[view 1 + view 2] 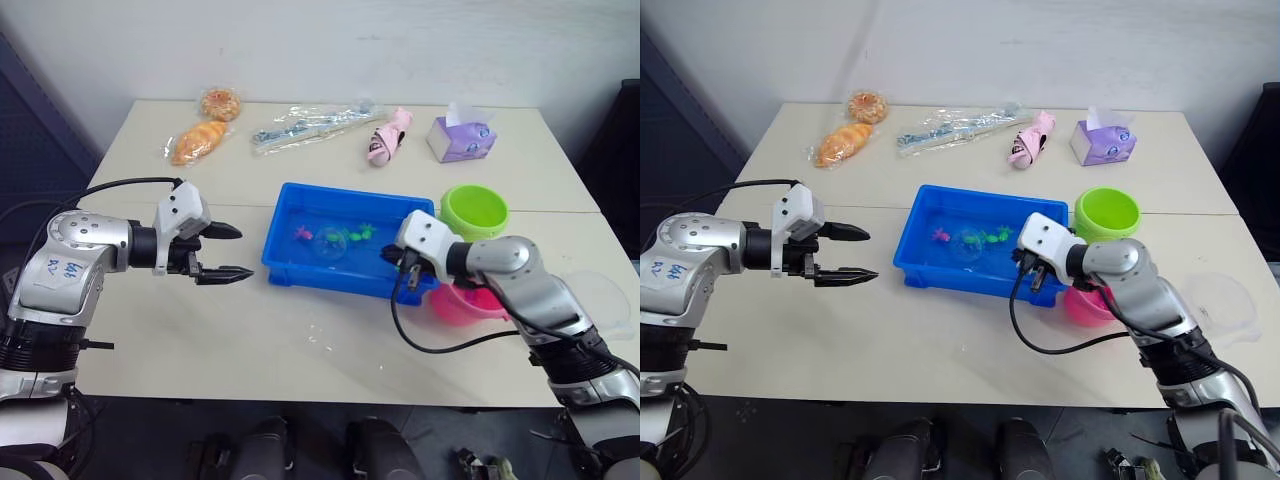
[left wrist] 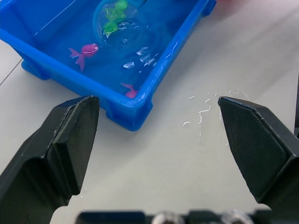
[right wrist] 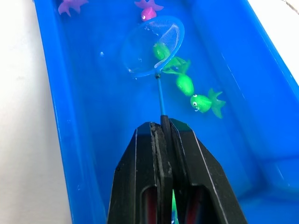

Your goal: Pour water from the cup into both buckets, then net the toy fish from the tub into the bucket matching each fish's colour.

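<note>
Underwater, net (image 3: 153, 45) hoop around green fish (image 3: 161, 50), handle in right gripper (image 3: 164, 128).

Blue tub (image 1: 285, 262) holding water, pink and green toy fish (image 3: 205, 103); net (image 3: 152, 45) hoop dipped among them

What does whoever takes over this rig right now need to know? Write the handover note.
Right tool: shut on the net handle, hoop in the tub water with one green fish over the mesh.
Left tool: open, empty, over the table left of the tub.
Green bucket and pink bucket sit right of the tub; clear cup at far right.
The netting is not done. Pink fish and other green fish are in the tub.
Left: net each fish into its matching bucket.
</note>
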Controlling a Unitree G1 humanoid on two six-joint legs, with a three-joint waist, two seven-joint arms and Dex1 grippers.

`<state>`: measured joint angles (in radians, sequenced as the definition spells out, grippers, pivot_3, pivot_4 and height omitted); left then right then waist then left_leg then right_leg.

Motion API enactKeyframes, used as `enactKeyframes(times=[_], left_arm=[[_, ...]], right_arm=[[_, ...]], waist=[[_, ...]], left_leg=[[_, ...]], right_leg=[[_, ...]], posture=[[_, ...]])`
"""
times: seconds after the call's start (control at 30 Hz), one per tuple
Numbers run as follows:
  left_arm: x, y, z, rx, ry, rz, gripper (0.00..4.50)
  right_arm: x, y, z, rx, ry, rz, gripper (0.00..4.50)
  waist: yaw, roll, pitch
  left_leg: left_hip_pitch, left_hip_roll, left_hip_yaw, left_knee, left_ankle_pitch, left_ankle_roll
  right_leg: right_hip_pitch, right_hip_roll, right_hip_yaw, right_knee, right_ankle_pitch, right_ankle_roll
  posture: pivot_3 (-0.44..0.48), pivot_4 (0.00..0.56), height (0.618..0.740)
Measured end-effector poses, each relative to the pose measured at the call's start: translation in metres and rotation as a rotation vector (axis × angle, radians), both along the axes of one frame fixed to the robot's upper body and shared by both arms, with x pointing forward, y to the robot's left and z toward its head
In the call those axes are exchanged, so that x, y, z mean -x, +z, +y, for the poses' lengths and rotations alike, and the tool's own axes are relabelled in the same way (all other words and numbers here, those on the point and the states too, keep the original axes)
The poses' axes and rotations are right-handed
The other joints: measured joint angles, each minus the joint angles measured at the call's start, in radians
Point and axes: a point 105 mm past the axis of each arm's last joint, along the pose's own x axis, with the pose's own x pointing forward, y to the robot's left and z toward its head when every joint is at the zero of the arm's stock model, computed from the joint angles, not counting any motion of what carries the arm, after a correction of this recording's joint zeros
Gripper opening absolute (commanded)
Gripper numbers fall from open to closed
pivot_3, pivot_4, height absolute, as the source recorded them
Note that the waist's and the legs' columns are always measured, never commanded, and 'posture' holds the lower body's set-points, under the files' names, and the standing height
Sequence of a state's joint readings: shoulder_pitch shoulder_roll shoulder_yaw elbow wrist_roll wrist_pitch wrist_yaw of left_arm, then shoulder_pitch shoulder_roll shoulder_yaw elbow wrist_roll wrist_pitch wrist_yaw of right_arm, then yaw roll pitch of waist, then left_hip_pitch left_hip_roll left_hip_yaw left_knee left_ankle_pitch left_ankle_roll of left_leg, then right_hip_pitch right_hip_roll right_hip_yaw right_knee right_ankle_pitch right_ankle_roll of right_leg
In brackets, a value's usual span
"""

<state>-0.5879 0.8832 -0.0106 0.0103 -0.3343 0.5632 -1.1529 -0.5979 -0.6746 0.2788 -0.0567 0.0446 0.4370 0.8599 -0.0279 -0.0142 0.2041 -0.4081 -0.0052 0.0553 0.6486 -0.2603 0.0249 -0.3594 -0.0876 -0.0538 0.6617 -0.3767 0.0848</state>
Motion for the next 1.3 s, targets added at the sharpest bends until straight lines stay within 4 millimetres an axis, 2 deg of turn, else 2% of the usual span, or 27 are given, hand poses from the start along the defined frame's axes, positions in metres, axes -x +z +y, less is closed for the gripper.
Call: enactKeyframes(times=[0.1, 0.17, 0.27, 0.5, 0.63, 0.8, 1.07, 1.17, 1.23, 1.3], left_arm=[[-0.001, 0.000, 0.000, -0.008, -0.005, -0.003, 4.37], [-0.002, 0.002, 0.000, -0.009, -0.005, -0.012, 4.37], [-0.003, 0.004, 0.000, -0.010, -0.006, -0.023, 4.37], [-0.004, 0.003, 0.003, -0.006, 0.003, -0.010, 4.37], [-0.004, 0.003, 0.005, -0.008, 0.005, -0.009, 4.37], [-0.004, 0.004, 0.005, -0.009, 0.001, -0.023, 4.37], [-0.006, 0.006, 0.004, 0.008, 0.003, -0.040, 4.37], [-0.007, 0.008, 0.002, 0.023, -0.004, -0.043, 4.37], [-0.009, 0.007, 0.006, 0.021, 0.001, -0.043, 4.37], [-0.011, 0.004, 0.009, 0.006, 0.003, -0.035, 4.37]], right_arm=[[-0.001, -0.007, 0.009, 0.018, 0.032, -0.008, 0.00], [-0.001, -0.004, 0.019, 0.011, 0.060, -0.032, 0.00], [0.000, -0.002, 0.023, 0.021, 0.079, -0.046, 0.00], [0.013, -0.002, 0.041, -0.046, 0.146, 0.049, 0.00], [0.015, -0.001, 0.039, -0.088, 0.135, 0.134, 0.00], [0.005, 0.020, 0.034, -0.205, 0.069, 0.240, 0.00], [-0.002, 0.010, 0.007, -0.357, -0.100, 0.469, 0.00], [-0.005, 0.016, -0.007, -0.325, -0.126, 0.402, 0.00], [-0.008, 0.020, -0.015, -0.232, -0.121, 0.286, 0.00], [-0.009, 0.023, -0.012, -0.181, -0.089, 0.211, 0.00]], waist=[[-0.001, 0.000, 0.000], [0.000, 0.000, 0.000], [0.001, 0.000, 0.000], [0.001, 0.000, 0.000], [0.000, 0.000, 0.000], [0.000, 0.000, 0.000], [0.001, 0.000, 0.000], [0.001, 0.000, 0.000], [0.001, 0.000, 0.000], [-0.003, 0.000, 0.000]], left_leg=[[0.000, 0.000, 0.000, 0.000, 0.000, 0.000], [0.000, 0.000, 0.000, 0.000, 0.000, 0.000], [0.000, 0.000, 0.000, 0.000, 0.000, 0.000], [0.000, 0.000, 0.000, 0.000, 0.000, 0.000], [0.000, 0.000, 0.000, 0.000, 0.000, 0.000], [0.000, 0.000, 0.000, 0.000, 0.000, 0.000], [-0.001, 0.000, 0.000, 0.000, 0.000, 0.001], [-0.001, 0.000, 0.000, 0.000, 0.000, 0.001], [-0.001, 0.000, 0.001, -0.001, -0.001, 0.001], [0.000, 0.000, 0.002, -0.001, -0.001, 0.001]], right_leg=[[0.000, 0.000, 0.000, 0.000, 0.000, 0.000], [0.000, 0.000, 0.000, 0.000, 0.000, 0.000], [0.000, 0.000, 0.000, 0.001, 0.000, 0.000], [0.000, 0.000, 0.000, 0.001, 0.000, 0.000], [0.000, 0.000, 0.000, 0.001, 0.000, 0.000], [0.000, 0.000, 0.000, 0.001, 0.000, 0.000], [0.000, 0.000, 0.000, 0.001, 0.000, 0.000], [0.000, 0.000, 0.000, 0.000, 0.000, 0.000], [-0.001, 0.000, 0.000, 0.000, 0.000, 0.000], [-0.002, 0.000, 0.001, 0.000, 0.000, 0.000]], posture=[[0.000, 0.150, 0.739], [0.000, 0.150, 0.739], [0.000, 0.150, 0.739], [0.000, 0.150, 0.739], [0.000, 0.150, 0.739], [0.000, 0.150, 0.739], [0.000, 0.150, 0.739], [0.000, 0.150, 0.739], [0.000, 0.150, 0.739], [0.000, 0.150, 0.739]])
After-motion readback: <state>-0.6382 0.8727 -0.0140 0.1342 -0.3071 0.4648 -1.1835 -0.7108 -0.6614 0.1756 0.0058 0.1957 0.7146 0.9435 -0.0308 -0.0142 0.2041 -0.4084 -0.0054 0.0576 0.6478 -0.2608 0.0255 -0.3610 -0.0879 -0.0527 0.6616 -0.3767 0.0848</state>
